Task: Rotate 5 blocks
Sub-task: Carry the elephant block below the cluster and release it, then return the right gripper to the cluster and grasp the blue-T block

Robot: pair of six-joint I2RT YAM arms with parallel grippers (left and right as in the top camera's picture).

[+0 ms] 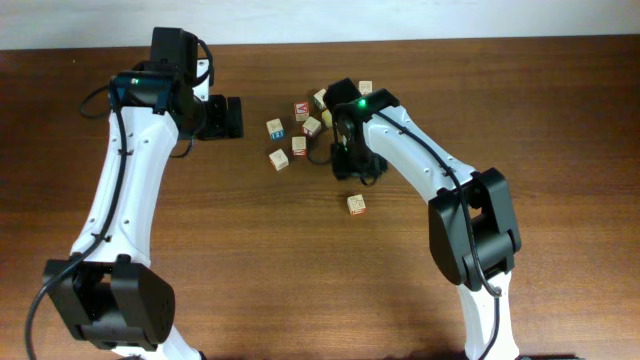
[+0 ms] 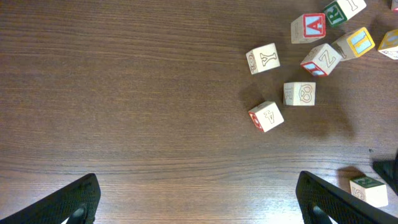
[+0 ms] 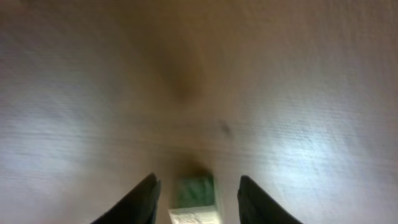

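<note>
Several small pale wooden blocks lie scattered mid-table. In the left wrist view I see a Y block (image 2: 262, 58), an 8 block (image 2: 299, 94) and an A block (image 2: 266, 116). A lone block (image 1: 356, 205) lies nearer the front, below my right gripper (image 1: 360, 178). In the right wrist view a block with a green face (image 3: 196, 196) sits between the fingers of my right gripper (image 3: 198, 177), with a gap on each side, and the jaws stand open. My left gripper (image 2: 197, 175) hangs wide open over bare wood, left of the cluster (image 1: 232, 117).
More lettered cubes crowd the back of the cluster, among them a red-faced A cube (image 2: 308, 28) and a yellow cube with blue print (image 2: 357, 42). One cube (image 1: 366, 88) sits behind the right arm. A green-printed cube (image 2: 368, 190) lies beside the right gripper's dark edge.
</note>
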